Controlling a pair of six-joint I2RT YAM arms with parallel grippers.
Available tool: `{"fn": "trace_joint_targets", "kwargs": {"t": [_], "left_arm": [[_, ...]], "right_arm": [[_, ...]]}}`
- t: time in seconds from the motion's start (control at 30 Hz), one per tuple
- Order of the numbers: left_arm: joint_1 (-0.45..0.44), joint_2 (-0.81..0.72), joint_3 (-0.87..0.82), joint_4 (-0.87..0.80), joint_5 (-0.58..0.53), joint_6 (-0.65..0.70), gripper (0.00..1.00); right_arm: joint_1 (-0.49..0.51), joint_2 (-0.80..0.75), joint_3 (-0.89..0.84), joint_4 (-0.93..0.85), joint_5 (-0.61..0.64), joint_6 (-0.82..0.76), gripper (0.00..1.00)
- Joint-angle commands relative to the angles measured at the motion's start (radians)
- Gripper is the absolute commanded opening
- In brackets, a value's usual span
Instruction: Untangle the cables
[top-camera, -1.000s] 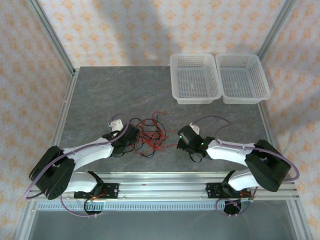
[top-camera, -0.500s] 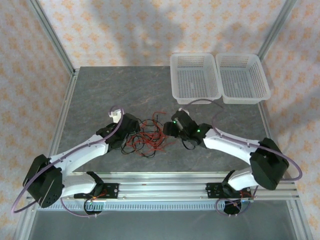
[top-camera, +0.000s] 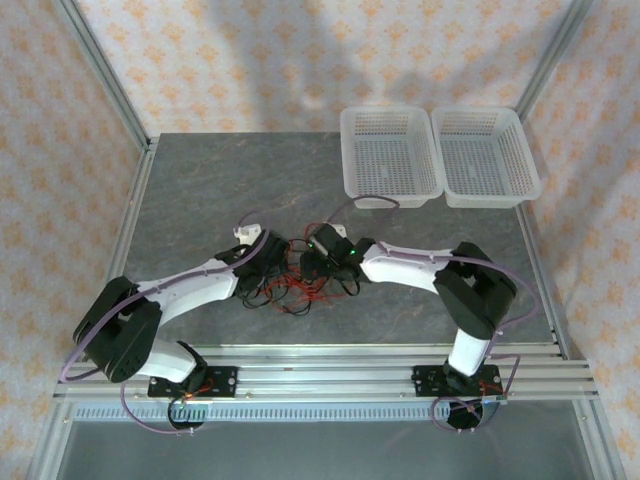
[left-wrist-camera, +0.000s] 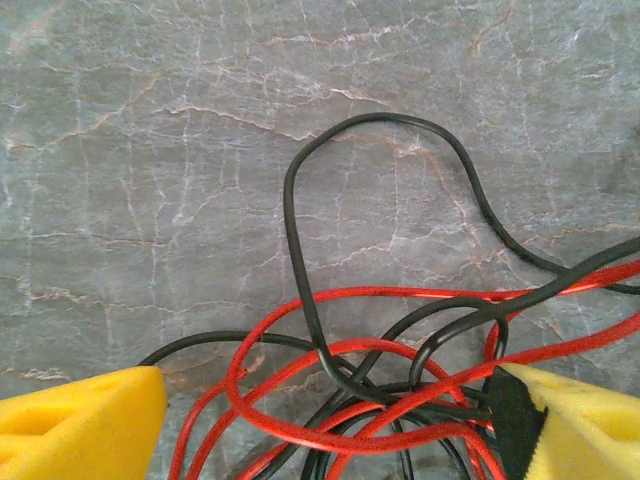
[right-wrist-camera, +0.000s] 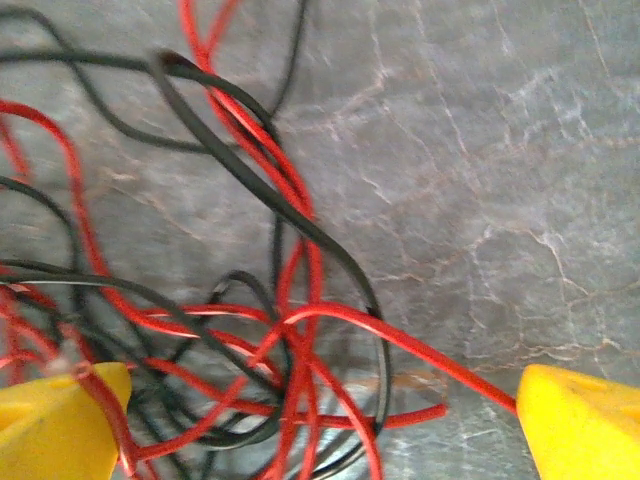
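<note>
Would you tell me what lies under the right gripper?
Under the right gripper, tangled red and black cables lie on the table; lower strands are partly covered.

White-shelled L arm (top-camera: 190, 288) & R arm (top-camera: 405, 266), black joints, purple cables (top-camera: 375, 203); yellow foam finger pads (left-wrist-camera: 80, 425); green LED (top-camera: 351, 254) on R wrist.

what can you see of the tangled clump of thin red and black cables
The small clump of thin red and black cables lies flat on the grey marbled tabletop, tangled. Its glossy, plastic-looking red wires and black wires curl in loops crossing each other. The left end effector and right end effector, both open, straddle strands from opposite sides.
</note>
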Motion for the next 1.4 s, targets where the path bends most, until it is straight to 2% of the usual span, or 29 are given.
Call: {"fn": "trace_joint_targets", "kwargs": {"t": [0.0,0.33,0.43,0.6,0.8,0.87,1.03,1.27,1.37], "left_arm": [[-0.002,0.044,-0.009,0.052,0.006,-0.005,0.87],[-0.003,0.120,-0.084,0.088,0.007,-0.058,0.87],[-0.002,0.120,-0.106,0.088,0.010,-0.069,0.87],[-0.001,0.120,-0.138,0.057,-0.010,-0.088,0.87],[0.043,0.134,-0.162,0.047,-0.022,-0.096,0.87],[0.059,0.131,-0.158,0.044,-0.031,-0.087,0.87],[0.096,0.109,-0.129,0.023,-0.046,-0.059,0.87],[0.146,0.078,-0.077,-0.007,-0.074,-0.022,0.87],[0.155,0.067,-0.052,-0.018,-0.083,-0.010,0.87]], "right_arm": [[0.003,0.015,0.003,-0.055,0.094,0.005,0.96],[0.002,0.069,-0.029,-0.031,0.091,0.022,0.87],[0.001,0.101,-0.023,-0.034,0.116,0.027,0.81],[0.003,0.096,-0.047,-0.079,0.224,0.061,0.57],[-0.015,-0.028,-0.133,-0.108,0.279,0.116,0.11],[-0.020,-0.070,-0.169,-0.113,0.280,0.136,0.05],[-0.034,-0.168,-0.261,-0.069,0.225,0.184,0.00],[-0.111,-0.300,-0.389,0.056,0.095,0.240,0.00],[-0.131,-0.335,-0.419,0.079,0.068,0.254,0.04]]}}
